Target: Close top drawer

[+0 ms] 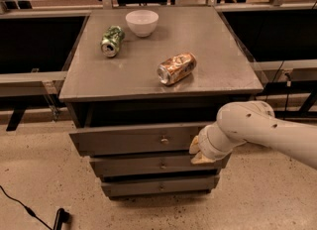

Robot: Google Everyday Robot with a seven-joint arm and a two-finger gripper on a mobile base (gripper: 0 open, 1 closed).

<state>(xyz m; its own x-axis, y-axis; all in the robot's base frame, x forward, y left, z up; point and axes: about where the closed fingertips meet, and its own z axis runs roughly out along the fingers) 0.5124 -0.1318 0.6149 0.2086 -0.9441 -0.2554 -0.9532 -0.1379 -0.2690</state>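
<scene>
The top drawer is a wide grey front with a small round knob. It stands pulled out a little from the cabinet, with a dark gap above it under the cabinet top. My gripper is at the end of the white arm, which reaches in from the right. It sits against the right end of the top drawer's front, overlapping the edge of the second drawer below.
On the cabinet top stand a white bowl, a green can on its side and a crushed brown can. Two lower drawers are below. A black cable lies on the floor at left. Low dark benches flank the cabinet.
</scene>
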